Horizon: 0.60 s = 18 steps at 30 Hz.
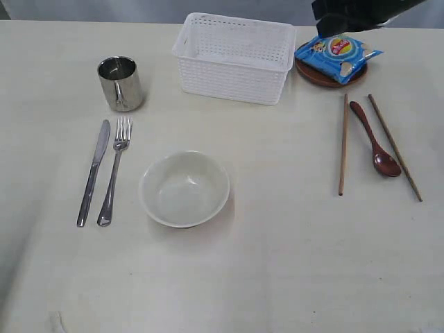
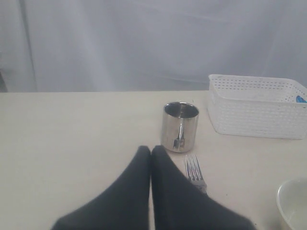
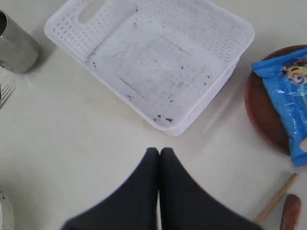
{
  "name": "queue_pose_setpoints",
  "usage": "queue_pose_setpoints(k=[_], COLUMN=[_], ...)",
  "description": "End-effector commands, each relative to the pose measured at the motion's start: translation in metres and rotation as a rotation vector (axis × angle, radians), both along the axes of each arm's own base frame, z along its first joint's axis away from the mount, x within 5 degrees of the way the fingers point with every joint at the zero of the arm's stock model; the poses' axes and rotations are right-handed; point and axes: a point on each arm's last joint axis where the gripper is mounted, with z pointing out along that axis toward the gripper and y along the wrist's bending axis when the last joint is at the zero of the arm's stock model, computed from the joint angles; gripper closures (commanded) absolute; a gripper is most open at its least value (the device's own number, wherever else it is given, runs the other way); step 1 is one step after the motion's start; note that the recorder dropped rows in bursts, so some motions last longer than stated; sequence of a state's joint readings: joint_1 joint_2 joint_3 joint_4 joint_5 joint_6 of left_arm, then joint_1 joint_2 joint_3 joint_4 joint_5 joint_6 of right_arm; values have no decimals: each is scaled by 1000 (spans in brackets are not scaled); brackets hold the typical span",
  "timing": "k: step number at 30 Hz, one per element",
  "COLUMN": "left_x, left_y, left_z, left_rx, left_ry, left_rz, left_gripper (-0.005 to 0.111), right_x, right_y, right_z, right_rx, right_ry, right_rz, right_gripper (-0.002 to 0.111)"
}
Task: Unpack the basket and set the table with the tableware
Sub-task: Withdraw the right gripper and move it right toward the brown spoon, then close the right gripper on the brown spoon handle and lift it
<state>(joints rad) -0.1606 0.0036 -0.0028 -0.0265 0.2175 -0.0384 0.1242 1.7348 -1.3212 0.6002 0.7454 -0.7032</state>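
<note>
Far edge of pale cream table [image 1: 291,263], mid-width: white perforated plastic basket [image 1: 234,59], upright, floor bare. Brown round plate [image 1: 312,76] just beside it toward far right corner, blue chip bag [image 1: 338,54] lying on plate. Shiny steel mug [image 1: 121,83] toward far left corner; steel knife [image 1: 94,172] and fork [image 1: 114,170] side by side near left edge. Off-white bowl [image 1: 184,189] mid-table. Red-brown wooden spoon [image 1: 374,147] between two wooden chopsticks [image 1: 343,143] near right edge. Left gripper [image 2: 151,149]: fingers pressed together, empty, well away from mug. Right gripper [image 3: 159,151]: fingers together, empty, beside basket.
</note>
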Motion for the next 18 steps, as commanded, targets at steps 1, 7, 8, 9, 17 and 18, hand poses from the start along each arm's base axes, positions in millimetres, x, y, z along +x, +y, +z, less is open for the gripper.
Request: queue_pose_setpoints(k=[1, 7, 8, 9, 17, 18], left_x=[0, 0, 0, 0, 0, 0], left_y=[0, 0, 0, 0, 0, 0], left_z=[0, 0, 0, 0, 0, 0], left_rx=[-4, -4, -4, -4, -4, -4], left_ry=[-7, -7, -7, -7, -7, -7], left_rz=[-1, -1, -1, -1, -1, -1], left_gripper=[107, 107, 107, 107, 107, 107], right_x=[4, 8, 8, 9, 15, 16], right_y=[1, -5, -8, -12, -53, -57], right_z=[-15, -36, -40, -44, -72, -77], right_rx=[-10, -87, -112, -146, -176, -176], right_ry=[55, 136, 152, 172, 327, 346], right_rz=[29, 15, -6, -34, -283, -293], right_gripper=[108, 108, 108, 108, 108, 108])
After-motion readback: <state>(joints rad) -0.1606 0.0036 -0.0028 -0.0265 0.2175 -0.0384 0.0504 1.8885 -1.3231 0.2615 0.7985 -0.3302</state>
